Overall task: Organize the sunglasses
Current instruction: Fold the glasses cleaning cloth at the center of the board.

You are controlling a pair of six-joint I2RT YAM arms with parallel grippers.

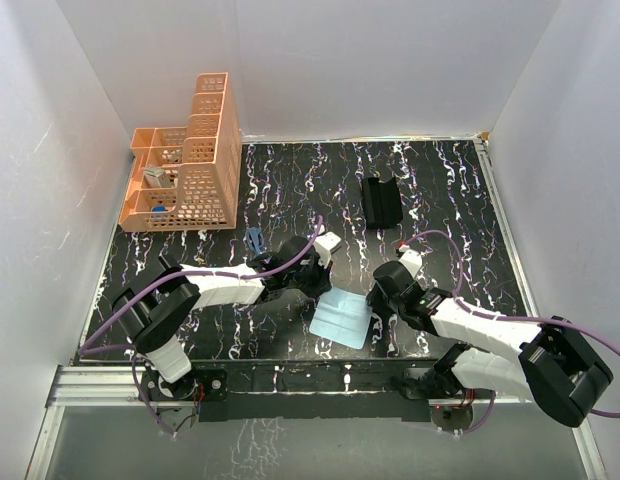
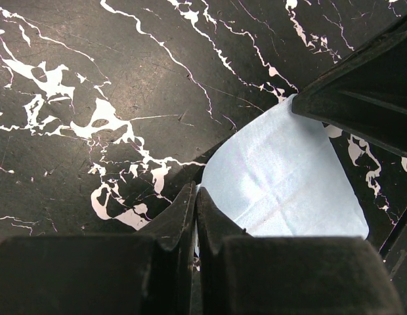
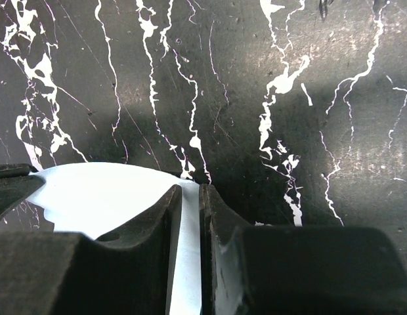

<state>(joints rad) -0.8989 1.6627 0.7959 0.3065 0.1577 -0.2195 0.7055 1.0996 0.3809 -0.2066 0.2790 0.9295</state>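
On my feed the table (image 1: 460,190) was a black slab veined with white. At its far left corner stood a peach mesh organizer (image 1: 205,185). A black case (image 1: 381,201) lay toward the far right, well apart from it. The sunglasses (image 1: 255,240) lay folded left of the middle, and a light blue cloth (image 1: 342,320) rested near the front edge, about centre.

Desk: black marble-patterned slab with white veining (image 1: 440,190). Walls: plain white matte panels (image 1: 350,60) along the left, far and right edges. Near edge: mostly black rail, silver towards the corners. Lighting: even, diffuse.
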